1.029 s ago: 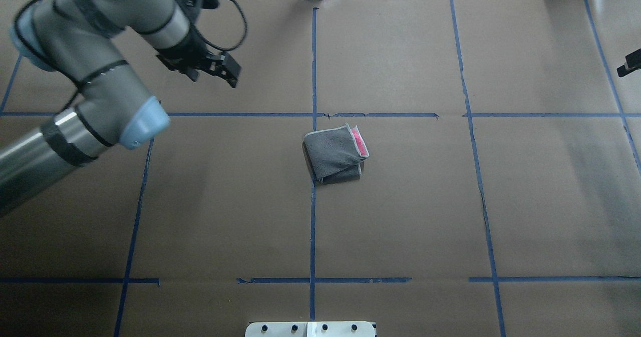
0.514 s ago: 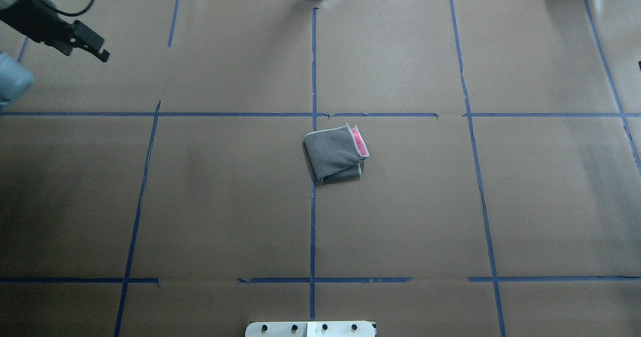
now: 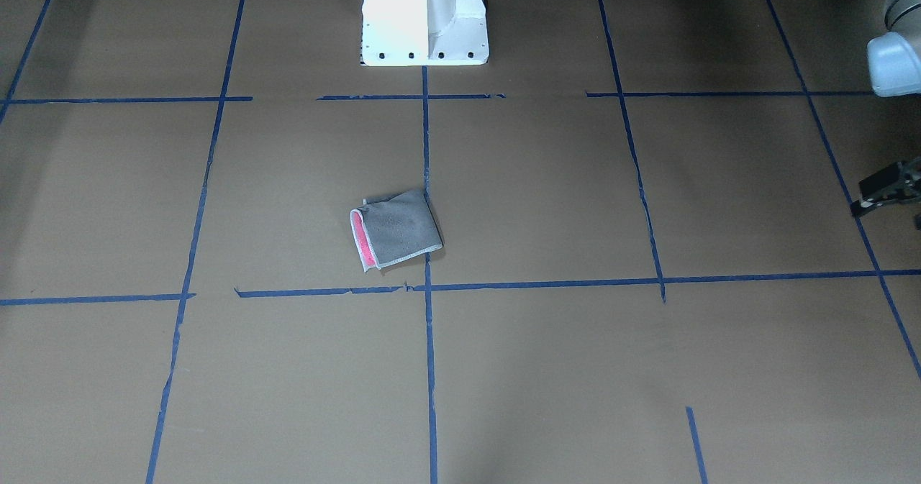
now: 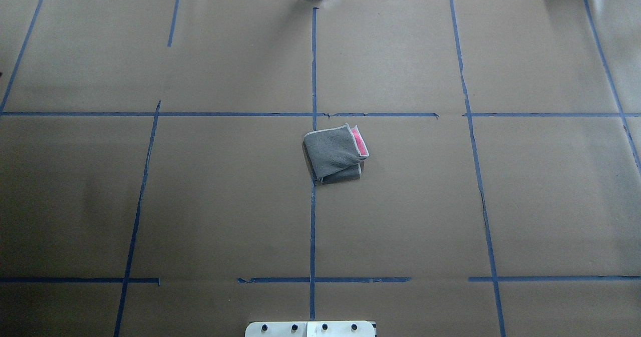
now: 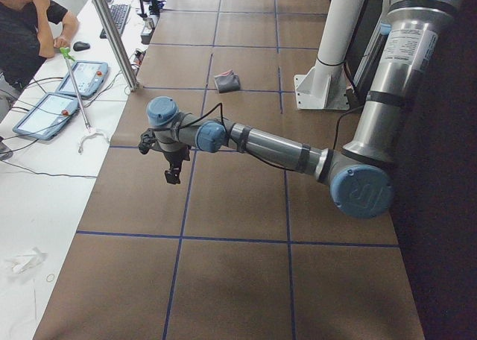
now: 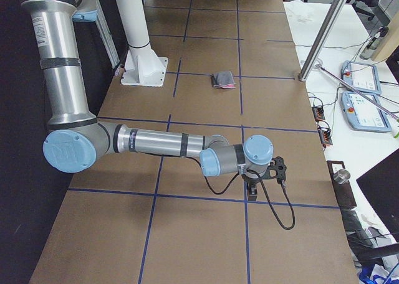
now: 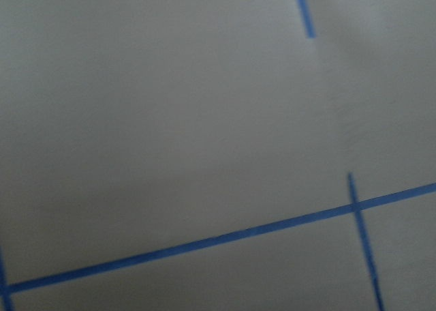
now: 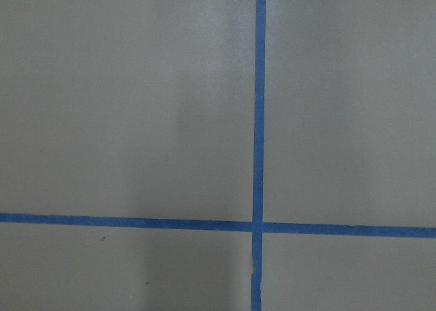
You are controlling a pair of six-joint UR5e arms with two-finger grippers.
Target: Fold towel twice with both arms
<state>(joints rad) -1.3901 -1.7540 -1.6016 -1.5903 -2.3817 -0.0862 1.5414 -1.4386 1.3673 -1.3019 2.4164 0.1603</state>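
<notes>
The towel lay folded near the middle of the worktop, roughly equally far from the left and right edges and resting partly on the central line of blue tape. Its dark grey face was outermost, and a narrow strip of pink with the whitish border showed along the side facing the worktop's right edge. Nothing touched it.

The left arm stretched out low over the worktop's left end. Its end effector hung above the brown surface, close to the edge on the operators' side and well apart from the towel. In the front-facing view only part of it showed at the frame's border, but its fingers stood wide apart.

The right arm reached out likewise over the worktop's right end, its end effector pointing down near the operators' edge. It appeared in the side view alone, so I cannot tell its opening.

Both wrist cameras showed only bare worktop crossed by tape lines; the left one was blurred.
</notes>
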